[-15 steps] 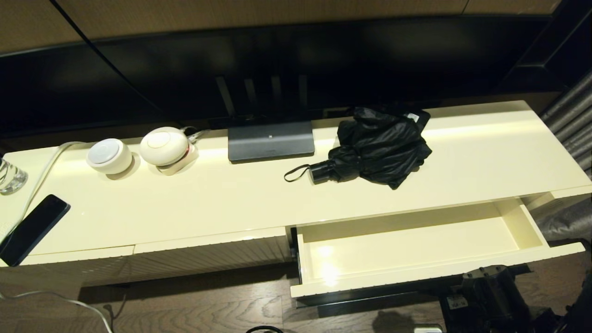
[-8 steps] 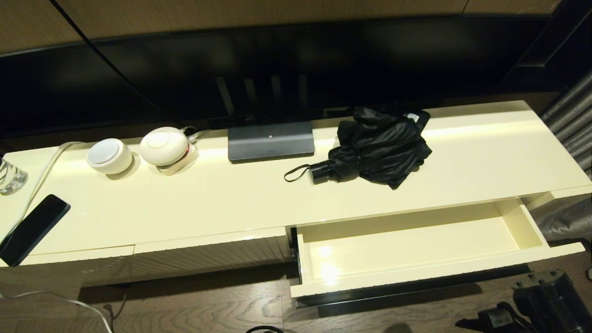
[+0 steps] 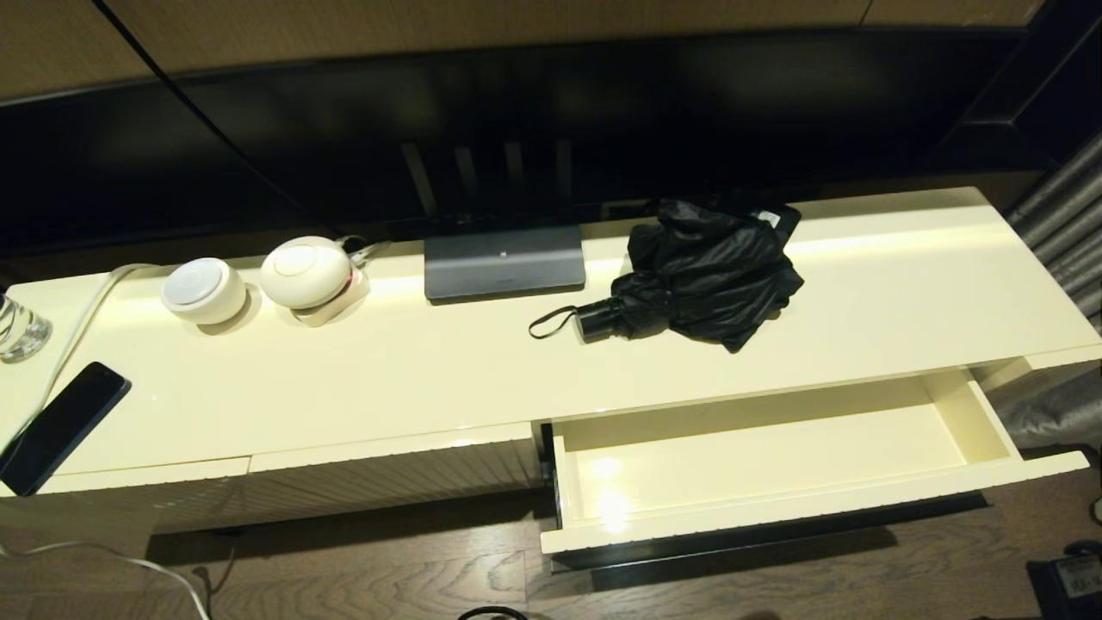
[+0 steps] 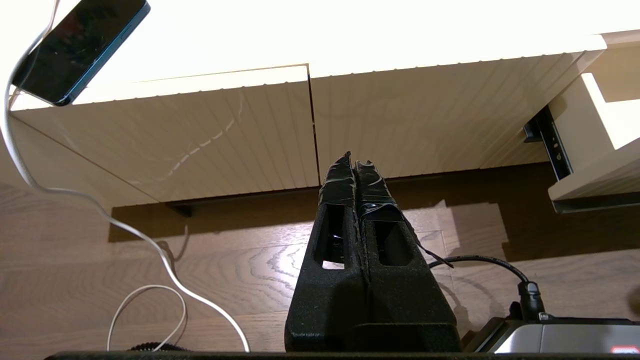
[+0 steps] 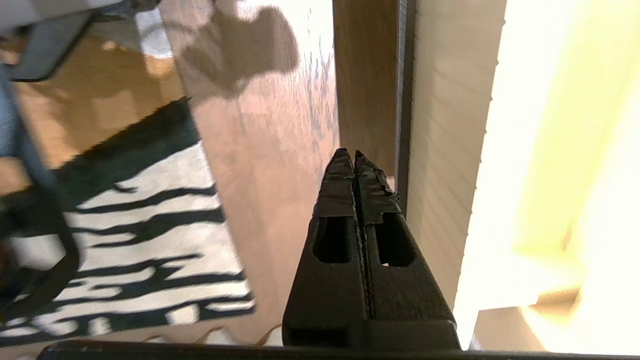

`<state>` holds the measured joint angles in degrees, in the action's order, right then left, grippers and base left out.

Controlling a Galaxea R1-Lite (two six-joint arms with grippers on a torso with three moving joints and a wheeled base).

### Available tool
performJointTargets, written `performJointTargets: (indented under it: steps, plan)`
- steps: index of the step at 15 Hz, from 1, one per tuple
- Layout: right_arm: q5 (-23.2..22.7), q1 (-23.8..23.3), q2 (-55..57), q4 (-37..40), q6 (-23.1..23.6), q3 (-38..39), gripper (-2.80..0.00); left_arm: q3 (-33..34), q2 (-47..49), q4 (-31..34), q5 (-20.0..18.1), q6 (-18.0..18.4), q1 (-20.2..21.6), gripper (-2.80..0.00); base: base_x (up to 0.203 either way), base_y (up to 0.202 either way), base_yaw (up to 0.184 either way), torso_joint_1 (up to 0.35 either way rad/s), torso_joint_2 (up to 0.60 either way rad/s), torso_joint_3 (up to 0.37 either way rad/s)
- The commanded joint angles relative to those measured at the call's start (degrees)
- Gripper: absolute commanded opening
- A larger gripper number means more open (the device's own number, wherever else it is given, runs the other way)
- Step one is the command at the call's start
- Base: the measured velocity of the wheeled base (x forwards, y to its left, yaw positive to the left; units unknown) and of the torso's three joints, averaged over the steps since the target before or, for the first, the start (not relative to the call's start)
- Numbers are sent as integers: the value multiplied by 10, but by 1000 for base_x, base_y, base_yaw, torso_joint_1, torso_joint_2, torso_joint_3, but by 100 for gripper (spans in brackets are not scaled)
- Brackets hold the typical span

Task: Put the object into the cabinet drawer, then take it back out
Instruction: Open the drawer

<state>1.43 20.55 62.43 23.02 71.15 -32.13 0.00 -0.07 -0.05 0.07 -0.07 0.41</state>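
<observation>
Cabinet top (image 3: 387, 379) spans the head view from left edge to right, cream and glossy. Below it, at lower right of the frame, the cabinet drawer (image 3: 775, 508) stands pulled out, its smooth interior bare. The umbrella (image 3: 702, 271) lies on the cabinet top at upper centre-right, well behind the drawer, handle and strap loop pointing toward frame left. At far left a black phone (image 3: 60, 426) rests near the front edge.

Neither half of the task shows as done: the umbrella is not in the drawer and nothing grips it, so judging by this, the placing and the retrieval both remain.

The right gripper (image 5: 354, 159) hangs low beside the drawer's ribbed front over the wood floor, fingers pressed together and empty. The left gripper (image 4: 354, 164) is parked before the closed ribbed panels, likewise closed on nothing.
</observation>
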Motion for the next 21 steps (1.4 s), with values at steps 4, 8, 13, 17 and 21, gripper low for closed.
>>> performJointTargets:
  steps: [4,8,13,17,21]
  plan:
    - [5,-2,100,59,-41,-118,-280,2,1,0,0,0,0,-280,0,0,0,0,0,0]
    - [14,-16,239,-17,-92,-184,-280,2,1,0,0,0,0,-280,0,0,0,0,0,0]
    - [38,-36,321,-40,-157,-258,-280,2,1,0,0,0,0,-280,0,0,0,0,0,0]
    - [37,-60,365,-40,-159,-310,-280,2,1,0,0,0,0,-280,0,0,0,0,0,0]
    - [37,-69,392,-50,-160,-330,-280,2,1,0,0,0,0,-280,0,0,0,0,0,0]
